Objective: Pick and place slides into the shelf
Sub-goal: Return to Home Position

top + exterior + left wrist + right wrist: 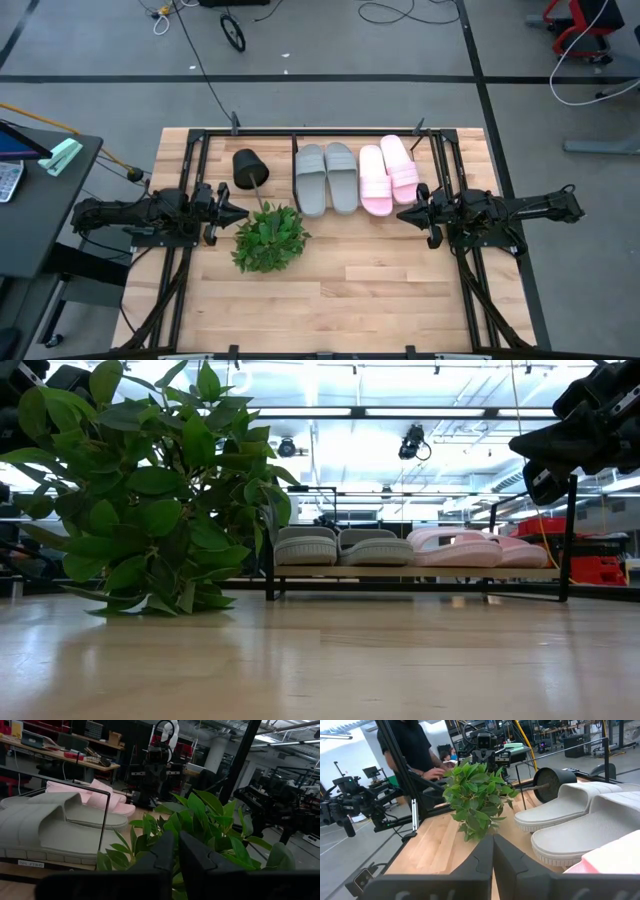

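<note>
Seen from above: left arm and right arm facing each other across the tabletop. Left jaws a narrow slit, right jaws pressed together, both empty. Between the two, slightly off to one side, the shelf with all four slides in a row: grey slides nearer the left jaws, pink slides nearer the right. Just ahead of the left jaws, a plant, its black pot tipped over. Only in the low view: shelf board raised on thin rods. Only in the right wrist view: a person beyond the plant.
</note>
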Controlling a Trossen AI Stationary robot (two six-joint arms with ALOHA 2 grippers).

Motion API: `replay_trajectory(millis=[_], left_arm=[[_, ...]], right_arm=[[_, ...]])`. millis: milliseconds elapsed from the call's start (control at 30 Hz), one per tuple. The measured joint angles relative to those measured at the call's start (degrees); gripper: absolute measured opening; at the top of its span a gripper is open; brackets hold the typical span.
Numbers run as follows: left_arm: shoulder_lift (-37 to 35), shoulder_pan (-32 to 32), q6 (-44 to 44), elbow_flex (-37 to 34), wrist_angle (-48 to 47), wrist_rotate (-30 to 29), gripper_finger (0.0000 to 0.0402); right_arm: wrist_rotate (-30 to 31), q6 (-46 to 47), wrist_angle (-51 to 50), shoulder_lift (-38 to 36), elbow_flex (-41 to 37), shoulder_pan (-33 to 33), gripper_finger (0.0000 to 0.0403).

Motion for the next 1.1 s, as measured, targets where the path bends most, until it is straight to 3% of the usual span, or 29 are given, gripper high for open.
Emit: replay_trajectory(millis=[267,733,1100], left_arm=[[0.0,0.0,0.0,0.0,0.0,0.0,0.0040],[0.0,0.0,0.0,0.0,0.0,0.0,0.0023],[0.0,0.0,0.0,0.0,0.0,0.0,0.0039]], right_arm=[[0.0,0.0,0.0,0.0,0.0,0.0,0.0013],[0.0,0.0,0.0,0.0,0.0,0.0,0.0013],[0.0,0.0,0.0,0.0,0.0,0.0,0.0013]])
